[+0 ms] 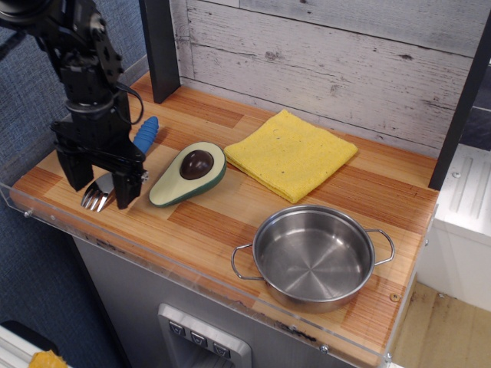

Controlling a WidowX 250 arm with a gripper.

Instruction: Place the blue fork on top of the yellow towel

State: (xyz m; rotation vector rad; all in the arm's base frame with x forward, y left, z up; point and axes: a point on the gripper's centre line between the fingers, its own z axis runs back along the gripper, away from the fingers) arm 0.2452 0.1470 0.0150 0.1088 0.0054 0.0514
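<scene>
observation.image, claw [102,182] hides blue fork [146,133] middle

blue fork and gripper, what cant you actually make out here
- Blue fork: the middle of its handle and neck, hidden behind the gripper in the only view.
- Whether the fingers touch the fork or the counter: cannot tell from this angle.
- Arm above the wrist: cut off by the top edge.

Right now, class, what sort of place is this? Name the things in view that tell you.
Probably a toy or mock kitchen counter set up for robot trials: a steel pot, an avocado half and a yellow towel lie on a wood-look worktop backed by whitewashed planks, with a robot tool over a blue fork.
</scene>
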